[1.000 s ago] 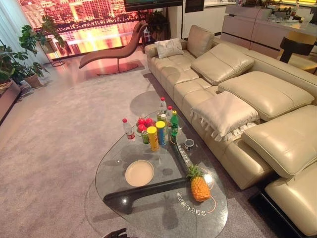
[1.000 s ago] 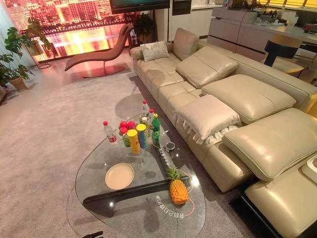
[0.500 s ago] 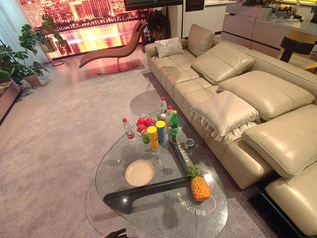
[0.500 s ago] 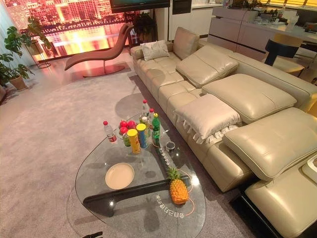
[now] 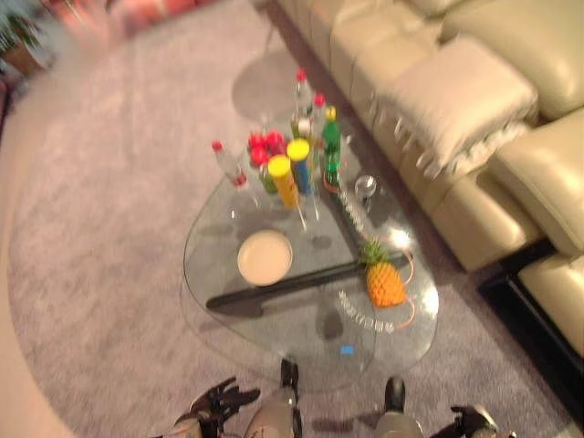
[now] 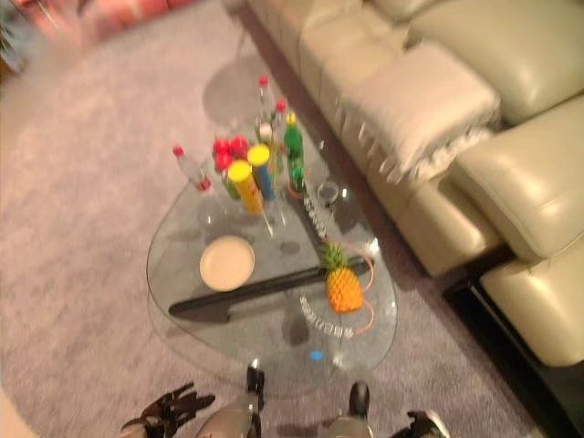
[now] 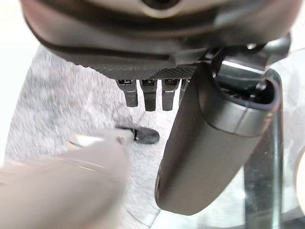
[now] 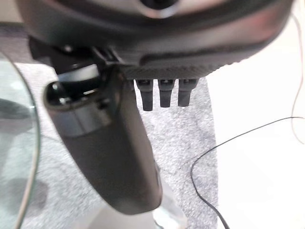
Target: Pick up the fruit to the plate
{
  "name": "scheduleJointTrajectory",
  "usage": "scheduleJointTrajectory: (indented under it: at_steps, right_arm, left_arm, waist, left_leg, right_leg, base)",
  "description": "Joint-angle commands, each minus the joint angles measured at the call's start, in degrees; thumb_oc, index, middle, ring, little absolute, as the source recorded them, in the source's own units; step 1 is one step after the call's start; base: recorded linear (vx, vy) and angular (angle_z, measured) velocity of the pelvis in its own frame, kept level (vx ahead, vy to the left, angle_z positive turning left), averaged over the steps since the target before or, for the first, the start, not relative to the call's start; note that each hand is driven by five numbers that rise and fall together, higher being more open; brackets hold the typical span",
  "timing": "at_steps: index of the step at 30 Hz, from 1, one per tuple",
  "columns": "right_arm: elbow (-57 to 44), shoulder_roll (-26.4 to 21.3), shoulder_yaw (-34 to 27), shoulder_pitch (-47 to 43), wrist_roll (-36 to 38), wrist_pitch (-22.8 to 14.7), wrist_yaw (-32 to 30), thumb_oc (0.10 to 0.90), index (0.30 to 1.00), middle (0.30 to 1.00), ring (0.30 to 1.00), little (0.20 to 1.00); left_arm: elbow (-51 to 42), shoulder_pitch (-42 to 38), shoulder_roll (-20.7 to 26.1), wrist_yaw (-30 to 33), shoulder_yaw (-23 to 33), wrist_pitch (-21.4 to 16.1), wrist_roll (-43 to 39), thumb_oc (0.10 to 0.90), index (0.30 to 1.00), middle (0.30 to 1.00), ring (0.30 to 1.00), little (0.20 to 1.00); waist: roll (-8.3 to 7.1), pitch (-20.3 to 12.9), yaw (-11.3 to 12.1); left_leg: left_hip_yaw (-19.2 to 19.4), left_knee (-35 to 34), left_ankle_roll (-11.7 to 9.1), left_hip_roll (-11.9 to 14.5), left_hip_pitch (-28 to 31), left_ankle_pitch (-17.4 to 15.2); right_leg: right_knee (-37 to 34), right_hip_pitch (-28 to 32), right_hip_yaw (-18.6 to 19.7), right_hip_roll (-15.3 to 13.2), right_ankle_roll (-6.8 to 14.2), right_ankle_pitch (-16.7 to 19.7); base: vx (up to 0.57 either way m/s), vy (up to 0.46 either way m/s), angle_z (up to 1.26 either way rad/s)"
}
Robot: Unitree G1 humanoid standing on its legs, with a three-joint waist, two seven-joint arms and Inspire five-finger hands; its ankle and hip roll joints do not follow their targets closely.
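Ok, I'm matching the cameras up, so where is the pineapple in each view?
Left eye view: pineapple right of centre, on the glass table, right of the plate.
Right eye view: near the centre, again right of the plate.
Left wrist view: looks past the left hand at carpet and the table's edge.
Right wrist view: looks past the right hand at carpet and the table's edge.
Shared landmark: the glass table.

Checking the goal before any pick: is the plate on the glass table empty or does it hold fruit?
Empty. The plate shows a bare cream face; the pineapple stands apart on the table.
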Motion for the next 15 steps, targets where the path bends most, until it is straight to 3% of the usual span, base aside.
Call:
scheduleJointTrajectory:
  at_steps: [1,5,10,13,15]
  right_arm:
    - [-0.5,-1.9,-1.6,-2.6,4.1,-1.9,-4.3,0.800,0.900,0.900,0.900,0.900]
    - [-3.0,-2.9,-2.2,-4.4,7.1,-4.1,-7.0,0.800,0.900,0.900,0.900,0.900]
    - [-7.3,-4.2,-3.6,-8.6,10.6,-10.3,-14.3,0.800,0.900,0.900,0.900,0.900]
    - [-8.8,-4.3,-3.9,-9.4,11.4,-11.3,-16.4,0.800,0.900,0.900,0.900,0.900]
    - [-12.2,-3.7,-4.4,-10.5,13.1,-14.4,-22.1,0.800,0.900,0.900,0.900,0.900]
  left_arm:
    - [-1.7,-4.0,4.6,-4.3,0.8,-4.3,-9.9,0.800,0.900,0.900,0.900,0.900]
    - [-3.8,-6.4,6.1,-5.5,1.2,-4.6,-15.1,0.800,0.900,0.900,0.900,0.900]
    - [-6.2,-10.9,7.7,-5.7,3.2,-4.0,-24.7,0.800,0.900,0.900,0.900,0.900]
    - [-6.8,-11.7,7.9,-5.1,3.6,-4.8,-26.4,0.800,0.900,0.900,0.900,0.900]
    - [-8.8,-13.1,7.4,-1.7,4.7,-8.3,-29.9,0.800,0.900,0.900,0.900,0.900]
  waist:
    - [-3.17,3.6,-0.2]
    - [-3.69,5.8,0.6]
    - [-4.14,10.0,0.8]
    - [-4.26,10.6,0.7]
    - [-4.51,10.6,0.4]
  left_leg:
    - [-0.3,-0.2,0.3,-2.1,0.8,-5.2]
    - [-0.4,-0.2,0.5,-2.1,-1.2,-5.1]
    - [0.8,1.6,0.8,-2.2,-5.2,-4.4]
    - [1.1,2.7,1.0,-2.3,-7.2,-4.5]
    - [0.9,7.6,1.2,-3.0,-14.6,-5.1]
  right_leg:
    - [0.7,-6.2,1.4,-0.7,-1.4,2.4]
    - [3.3,-9.0,0.8,-0.8,-1.5,1.5]
    - [9.5,-14.6,0.5,-0.7,-1.9,-0.2]
    - [11.0,-16.8,0.6,-0.7,-1.9,-0.5]
    - [15.5,-24.0,1.1,-0.7,-1.9,-1.2]
  base:
    - [-0.02,-0.013,0.09]
    - [-0.06,-0.038,0.12]
    - [-0.08,-0.036,0.03]
    - [-0.06,-0.011,0.01]
    - [-0.15,-0.052,0.05]
